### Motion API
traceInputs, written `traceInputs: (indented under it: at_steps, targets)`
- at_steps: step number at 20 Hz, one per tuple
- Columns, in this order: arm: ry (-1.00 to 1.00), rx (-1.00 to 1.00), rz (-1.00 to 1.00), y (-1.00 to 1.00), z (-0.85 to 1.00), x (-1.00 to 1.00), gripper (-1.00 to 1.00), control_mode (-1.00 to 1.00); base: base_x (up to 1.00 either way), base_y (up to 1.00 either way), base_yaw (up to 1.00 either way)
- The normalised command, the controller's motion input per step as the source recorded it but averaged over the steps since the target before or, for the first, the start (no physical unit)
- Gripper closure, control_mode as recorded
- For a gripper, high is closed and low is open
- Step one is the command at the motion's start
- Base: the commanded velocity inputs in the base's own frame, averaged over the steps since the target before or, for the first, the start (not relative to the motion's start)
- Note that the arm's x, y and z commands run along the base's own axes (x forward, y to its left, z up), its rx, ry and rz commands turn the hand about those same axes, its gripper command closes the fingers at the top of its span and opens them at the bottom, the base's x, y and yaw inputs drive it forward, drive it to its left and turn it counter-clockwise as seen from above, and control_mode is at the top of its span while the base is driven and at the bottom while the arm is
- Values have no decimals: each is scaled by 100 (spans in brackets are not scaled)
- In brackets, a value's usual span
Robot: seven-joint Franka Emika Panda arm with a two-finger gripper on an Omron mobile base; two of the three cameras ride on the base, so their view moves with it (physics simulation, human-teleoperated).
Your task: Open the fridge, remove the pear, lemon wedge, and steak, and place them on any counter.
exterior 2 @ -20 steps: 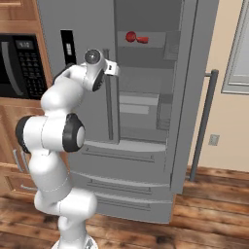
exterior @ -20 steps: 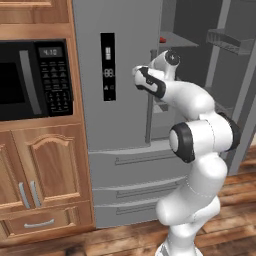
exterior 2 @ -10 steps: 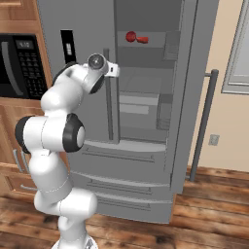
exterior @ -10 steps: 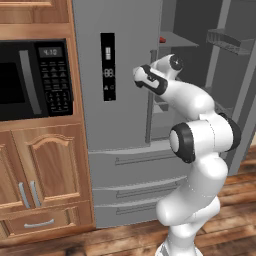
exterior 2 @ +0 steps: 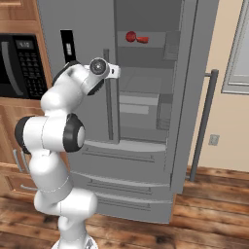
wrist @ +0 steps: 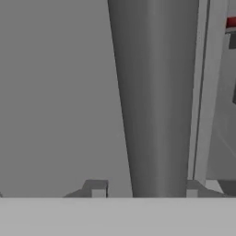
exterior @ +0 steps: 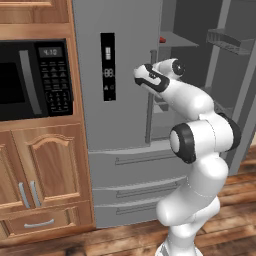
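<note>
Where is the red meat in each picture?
Left base view: steak, a red speck at top centre, peeking past the closed fridge door's edge.
Right base view: upper middle, on a high shelf in the open fridge.
Hand view: a red sliver at the top right corner.
Shared landmark: the left door's bar handle, just left of the steak.

The tall grey metal French-door fridge (exterior 2: 146, 121) fills the centre of both base views. Its right door (exterior 2: 187, 87) stands swung open toward the right of the frame, showing grey shelves inside, while its left door (exterior: 117, 75), bearing a narrow black display panel (exterior: 108, 66), is closed. Three drawers (exterior: 132, 182) lie below, shut. On an upper shelf, near the top centre of the right base view, rests the small flat red steak (exterior 2: 136, 38). A vertical grey bar handle (wrist: 156, 97) runs down the middle of the hand view.
</note>
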Motion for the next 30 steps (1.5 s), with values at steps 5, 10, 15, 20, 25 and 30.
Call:
traceInputs:
  at_steps: [5,10,15,20,25,30]
  targets:
    - [0,0,0,0,0,0,100,-100,0,0,0]
    - [0,0,-3,18,0,-20,100,-100,0,0,0]
    - [14,-7,-24,66,16,-91,100,-100,0,0,0]
    - [-8,-12,-27,77,0,-100,100,-100,0,0,0]
    - [-28,-21,-20,100,-8,-100,100,-100,0,0,0]
    - [-18,-24,-10,100,3,-79,100,-100,0,0,0]
